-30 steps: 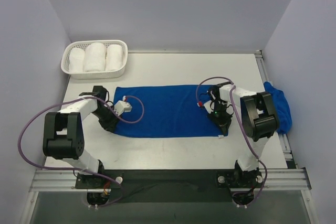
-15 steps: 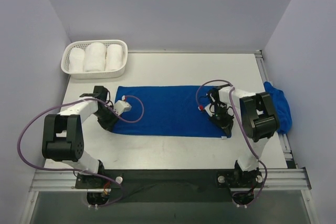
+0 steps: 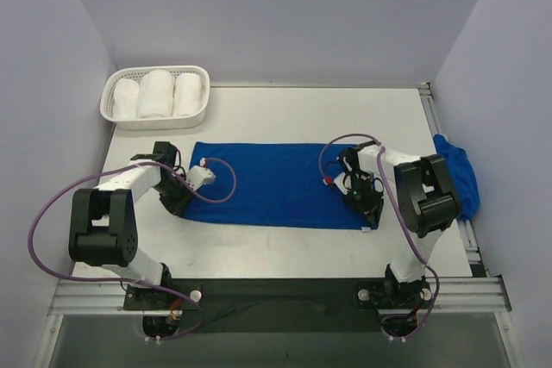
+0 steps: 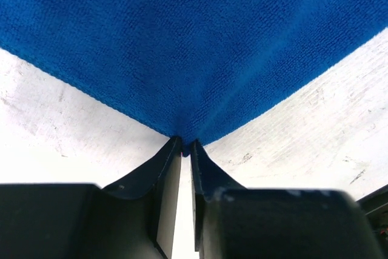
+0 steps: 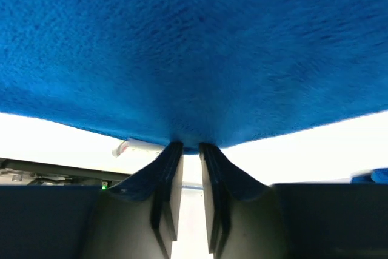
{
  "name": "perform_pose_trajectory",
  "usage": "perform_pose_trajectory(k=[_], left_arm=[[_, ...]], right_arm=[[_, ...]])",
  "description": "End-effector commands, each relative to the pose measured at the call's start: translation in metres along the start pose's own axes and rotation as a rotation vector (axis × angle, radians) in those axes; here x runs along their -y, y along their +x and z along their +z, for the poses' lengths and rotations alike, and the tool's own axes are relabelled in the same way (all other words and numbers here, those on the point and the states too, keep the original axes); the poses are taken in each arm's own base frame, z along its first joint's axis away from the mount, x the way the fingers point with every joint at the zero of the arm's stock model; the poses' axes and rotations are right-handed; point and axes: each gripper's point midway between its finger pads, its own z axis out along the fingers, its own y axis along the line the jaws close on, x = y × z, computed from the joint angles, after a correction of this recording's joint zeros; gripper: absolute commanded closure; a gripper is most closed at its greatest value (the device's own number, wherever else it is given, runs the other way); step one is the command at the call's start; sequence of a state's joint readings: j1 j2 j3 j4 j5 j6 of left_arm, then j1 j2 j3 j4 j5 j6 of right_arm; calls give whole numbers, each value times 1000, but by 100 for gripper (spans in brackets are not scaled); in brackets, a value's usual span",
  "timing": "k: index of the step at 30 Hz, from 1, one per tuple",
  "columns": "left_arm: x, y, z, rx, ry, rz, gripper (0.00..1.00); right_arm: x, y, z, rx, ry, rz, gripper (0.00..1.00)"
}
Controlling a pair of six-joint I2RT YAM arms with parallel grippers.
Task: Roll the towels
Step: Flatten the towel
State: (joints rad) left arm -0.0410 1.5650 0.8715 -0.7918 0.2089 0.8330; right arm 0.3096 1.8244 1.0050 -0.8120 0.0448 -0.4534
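The blue towel [image 3: 276, 183] lies spread on the white surface [image 3: 285, 114]. The left pincer [image 4: 186, 145] is closed on its near-left corner and the right pincer [image 5: 190, 147] on its near-right corner. The towel is royal blue, long, flat and fuzzy.

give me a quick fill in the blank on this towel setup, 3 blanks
1. The white basket holds ___ white rolls.
2. The left tool and the right tool are each shut on a near ___ of the flat blue towel.
3. The second blue towel lies bunched at the ___ edge of the table.

Missing words: three; corner; right
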Motion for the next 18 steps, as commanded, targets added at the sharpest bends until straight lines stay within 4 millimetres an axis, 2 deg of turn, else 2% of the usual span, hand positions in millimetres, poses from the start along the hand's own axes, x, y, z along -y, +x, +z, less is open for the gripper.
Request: perform_pose_trajectory(k=[1, 6, 8, 9, 10, 11, 12, 14, 15, 16, 17, 18], left_arm=[[3, 20, 2, -92, 11, 20, 76], [7, -3, -24, -6, 45, 10, 63], [1, -23, -41, 59, 38, 18, 59], [1, -28, -48, 76, 47, 15, 56], [-5, -44, -60, 132, 37, 24, 54], [-7, -49, -65, 150, 34, 24, 52], [-10, -56, -68, 168, 30, 28, 52], [-25, -78, -79, 233, -6, 27, 52], [-33, -84, -76, 243, -10, 11, 52], [-39, -91, -75, 259, -15, -25, 54], [-51, -108, -80, 313, -42, -20, 55], [-57, -114, -73, 322, -35, -31, 56]], right_arm=[[1, -8, -22, 52, -2, -2, 77], [3, -24, -59, 177, -17, 23, 57], [3, -27, -74, 229, -32, 33, 55], [10, -33, -86, 274, -25, 49, 52], [15, -35, -93, 301, -21, 56, 52], [18, -37, -100, 325, -32, 64, 52], [31, -40, -112, 370, -27, 98, 52], [48, -47, -119, 401, -32, 139, 52], [56, -49, -120, 410, -34, 160, 55], [74, -54, -125, 430, -35, 205, 56], [83, -57, -126, 437, -39, 231, 57], [91, -62, -128, 452, -45, 249, 60]])
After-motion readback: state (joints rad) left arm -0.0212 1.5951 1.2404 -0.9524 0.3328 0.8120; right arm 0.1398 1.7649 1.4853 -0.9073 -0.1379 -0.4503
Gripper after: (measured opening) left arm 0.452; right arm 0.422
